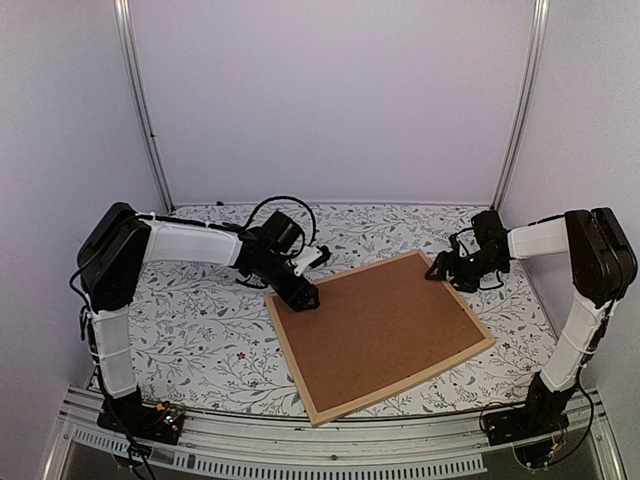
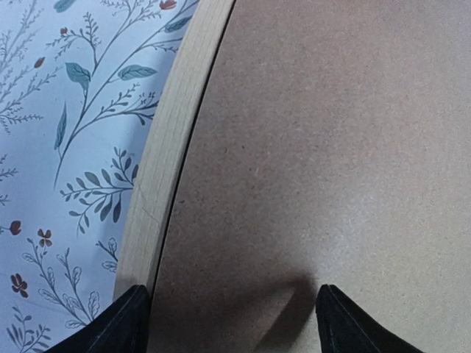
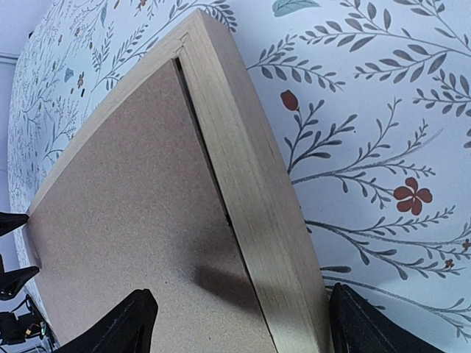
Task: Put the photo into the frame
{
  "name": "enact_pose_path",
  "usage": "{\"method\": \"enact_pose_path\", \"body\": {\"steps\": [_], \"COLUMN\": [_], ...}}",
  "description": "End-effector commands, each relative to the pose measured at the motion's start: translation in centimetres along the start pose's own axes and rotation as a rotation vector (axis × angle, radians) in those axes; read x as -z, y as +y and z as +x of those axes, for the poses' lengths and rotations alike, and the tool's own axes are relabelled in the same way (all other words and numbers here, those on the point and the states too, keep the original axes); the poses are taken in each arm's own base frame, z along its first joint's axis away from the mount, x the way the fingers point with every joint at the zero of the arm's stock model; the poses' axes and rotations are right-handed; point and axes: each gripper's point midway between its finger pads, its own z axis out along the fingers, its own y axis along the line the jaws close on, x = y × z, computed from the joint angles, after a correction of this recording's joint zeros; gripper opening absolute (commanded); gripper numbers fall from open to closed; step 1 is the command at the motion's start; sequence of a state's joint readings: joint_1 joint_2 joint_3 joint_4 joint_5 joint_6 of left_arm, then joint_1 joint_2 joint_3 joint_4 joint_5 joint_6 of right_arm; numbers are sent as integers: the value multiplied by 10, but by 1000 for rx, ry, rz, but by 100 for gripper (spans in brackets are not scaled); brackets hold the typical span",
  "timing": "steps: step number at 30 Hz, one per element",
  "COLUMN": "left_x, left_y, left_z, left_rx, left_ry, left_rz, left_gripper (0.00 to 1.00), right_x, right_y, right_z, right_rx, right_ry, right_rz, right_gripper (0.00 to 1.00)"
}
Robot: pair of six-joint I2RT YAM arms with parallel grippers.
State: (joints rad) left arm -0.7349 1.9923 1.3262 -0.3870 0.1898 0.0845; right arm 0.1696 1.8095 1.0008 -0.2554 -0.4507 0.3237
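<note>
The frame point(image 1: 400, 384), a big rectangle of pale wood strips, lies flat on the flowered table with a plain brown backing board point(image 1: 380, 325) filling it. The photo is hidden. My left gripper point(image 1: 303, 298) hovers open at the frame's left corner. In the left wrist view its gripper point(image 2: 234, 321) straddles the board point(image 2: 331, 147) beside the wood strip point(image 2: 173, 147), holding nothing. My right gripper point(image 1: 440, 270) is open at the far right corner. In the right wrist view its gripper point(image 3: 243, 323) spans the wood strip point(image 3: 250, 184) and the board's edge point(image 3: 125, 220).
A flowered cloth point(image 1: 190, 330) covers the table around the frame. White walls and two metal posts point(image 1: 140, 100) enclose the back and sides. A rail point(image 1: 300, 455) runs along the near edge between the arm bases.
</note>
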Motion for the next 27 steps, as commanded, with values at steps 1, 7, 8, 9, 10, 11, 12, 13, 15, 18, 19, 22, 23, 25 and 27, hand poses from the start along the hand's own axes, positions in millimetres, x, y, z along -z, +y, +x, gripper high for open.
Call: {"method": "enact_pose_path", "body": {"steps": [1,7,8,9,10,11,12,13,15,18,19,22,23,25,27], "left_x": [-11,21,30,38,47,56,63,70,81,88,87,90,90,91,92], "left_y": [-39,-14,-5,3,14,21,27,33,39,35,28,-3,-15,-37,-55], "left_z": [-9,-38,-45,-50,-55,-58,-59,-60,-55,-29,-17,12,21,35,45], "left_rx": [-40,39,66,90,122,149,179,202,261,397,450,588,617,669,711], "left_ry": [-27,-165,-198,-229,-259,-282,-299,-313,-312,-259,-234,-206,-199,-190,-185], "left_rz": [107,6,-39,-79,-137,-177,-214,-251,-293,-277,-248,-139,-119,-84,-51], "left_gripper": [80,86,88,91,95,99,100,100,100,100,100,100,100,100,100], "right_x": [-10,0,1,2,3,4,5,5,6,8,9,11,12,13,13], "right_y": [27,21,19,19,18,17,17,17,16,16,16,15,16,17,18], "right_z": [16,11,11,12,12,12,13,13,14,14,14,13,12,12,11], "right_rx": [36,51,52,55,56,56,55,56,54,53,56,56,59,60,63], "right_ry": [73,50,50,48,48,46,44,44,45,40,37,31,27,24,19], "right_rz": [-70,-11,-1,4,9,11,10,11,11,10,10,8,6,3,-3], "right_gripper": [84,85,85,85,85,85,85,85,85,85,85,85,85,85,85]}}
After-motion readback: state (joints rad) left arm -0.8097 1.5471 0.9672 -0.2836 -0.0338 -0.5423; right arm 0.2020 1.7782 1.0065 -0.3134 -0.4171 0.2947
